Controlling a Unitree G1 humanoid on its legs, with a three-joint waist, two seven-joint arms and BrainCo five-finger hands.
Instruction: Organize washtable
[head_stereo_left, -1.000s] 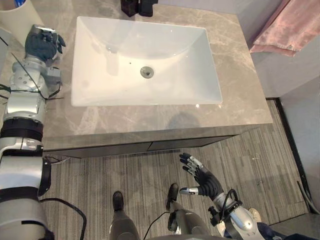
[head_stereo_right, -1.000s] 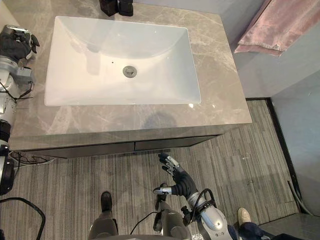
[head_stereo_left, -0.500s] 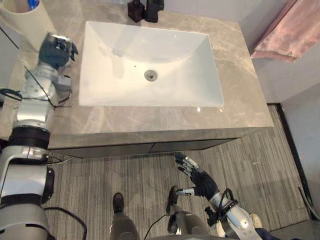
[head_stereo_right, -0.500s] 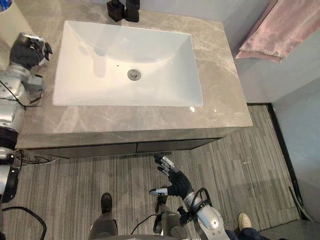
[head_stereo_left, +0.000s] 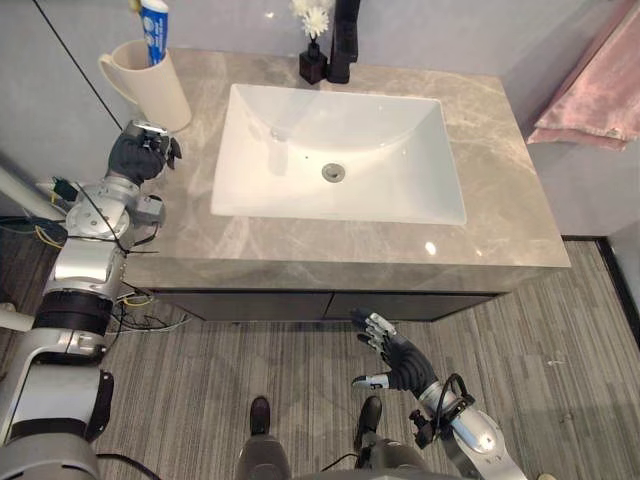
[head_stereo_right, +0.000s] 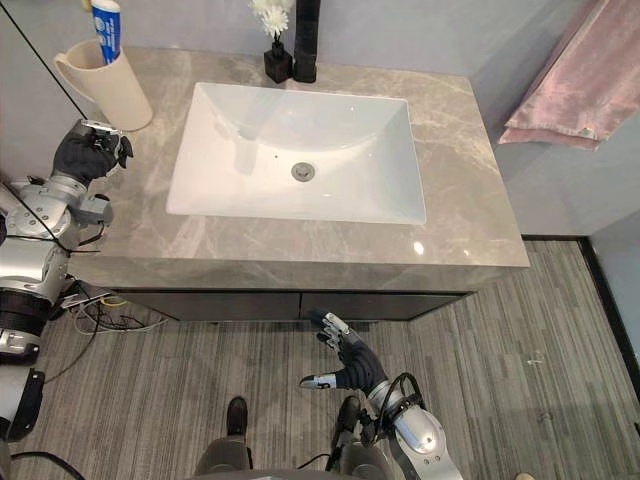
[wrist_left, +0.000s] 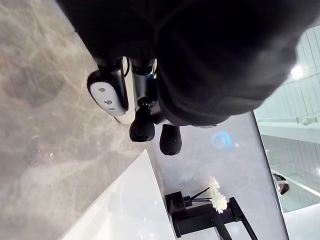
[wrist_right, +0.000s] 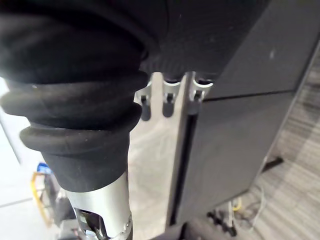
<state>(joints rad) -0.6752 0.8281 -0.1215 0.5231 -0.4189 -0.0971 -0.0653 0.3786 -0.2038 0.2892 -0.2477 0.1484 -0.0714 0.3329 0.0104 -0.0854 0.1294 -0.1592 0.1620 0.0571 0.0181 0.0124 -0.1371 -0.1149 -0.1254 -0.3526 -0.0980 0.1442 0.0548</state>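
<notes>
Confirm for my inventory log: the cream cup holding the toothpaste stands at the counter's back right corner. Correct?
Not quite. The cream cup holding the toothpaste stands at the counter's back left corner, as the left eye view shows.

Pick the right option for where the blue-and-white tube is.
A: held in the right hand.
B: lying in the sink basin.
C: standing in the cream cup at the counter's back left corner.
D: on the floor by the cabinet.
C: the blue-and-white tube stands upright in the cream cup on the counter, left of the sink.
</notes>
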